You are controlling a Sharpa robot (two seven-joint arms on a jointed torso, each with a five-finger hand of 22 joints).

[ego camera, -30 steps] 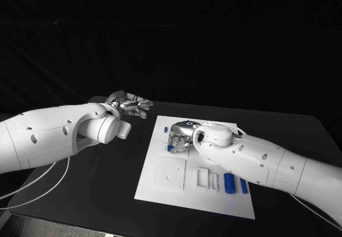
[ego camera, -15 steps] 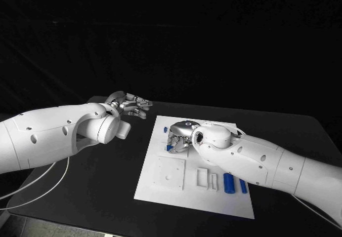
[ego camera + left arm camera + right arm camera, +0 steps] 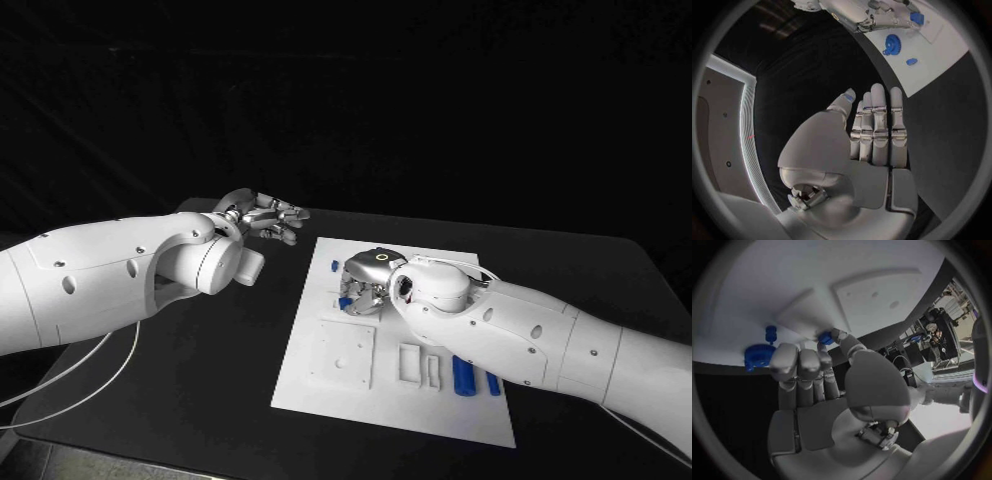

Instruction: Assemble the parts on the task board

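The white task board [image 3: 378,400] lies in the middle of the black table. My right hand [image 3: 365,280] hovers low over the board's far left part and pinches a small blue part [image 3: 825,338] between thumb and a finger, close to the board's surface. A round blue part [image 3: 756,355] and a small blue peg [image 3: 771,331] sit on the board just beside those fingers. Two blue cylinders [image 3: 463,374] lie at the board's right side. My left hand [image 3: 268,218] floats off the board's far left corner, its fingers [image 3: 878,125] straight and holding nothing.
A raised white square block [image 3: 346,357] and two narrow white slotted pieces [image 3: 421,362] sit on the board's near half. The small blue peg [image 3: 335,263] lies by the board's left edge. Bare black table [image 3: 216,400] surrounds the board.
My right hand has stayed in place over the board's left part, still gripping the blue part. The left hand has stayed where it was.
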